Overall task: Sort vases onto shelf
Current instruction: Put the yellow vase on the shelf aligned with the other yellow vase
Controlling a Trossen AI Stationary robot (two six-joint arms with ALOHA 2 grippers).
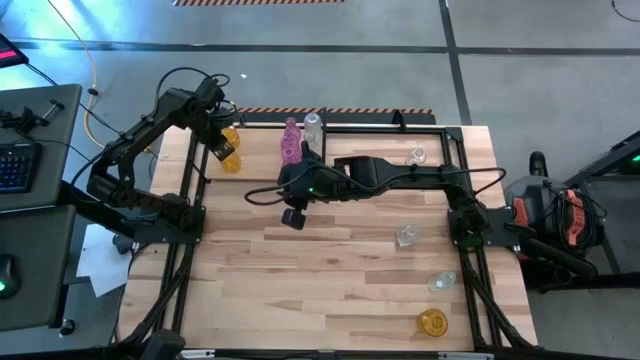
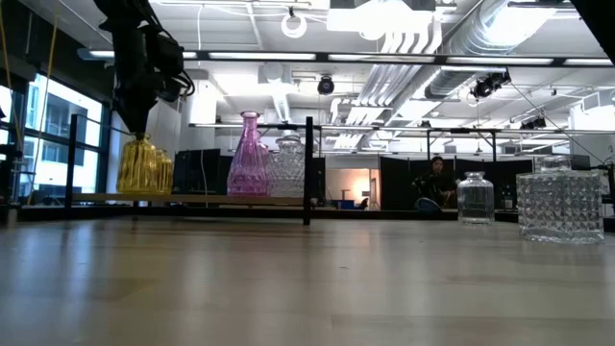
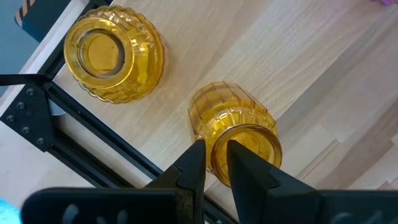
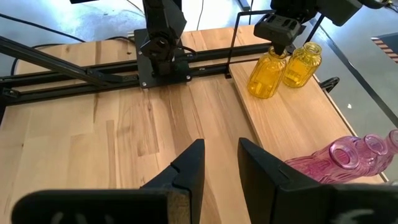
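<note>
vases are standing in two groups: some on the shelf (image 1: 330, 128) along the table's far edge, others loose near the table's right edge. two amber-yellow vases (image 3: 234, 138) are sitting at the shelf's left end, close together; the second amber vase (image 3: 114, 56) is nearer the shelf's left end rail. pink vases (image 1: 291, 140) and a clear vase (image 1: 313, 128) are standing just beside each other near the right end of the shelf, beside the black upright divider (image 2: 308, 171). the left gripper (image 3: 215, 163) is hovering directly over the neck of one amber vase, its fingers straddling the rim with a narrow gap; whether the pads are actually pressing the glass, i cannot tell. the right gripper (image 4: 219, 163) is hanging over bare table (image 1: 300, 280) in front of the shelf, near the middle, its fingers standing slightly apart and holding nothing. on the table to the right of the shelf a small clear vase (image 1: 416, 156) is standing alone. three more are waiting near the table's right edge: a clear one (image 1: 406, 235) toward the middle, another clear one (image 1: 442, 282) nearer the front, and an amber one (image 1: 432, 322) by the front right corner. in the low view a person is sitting far off in the room behind the table.
</note>
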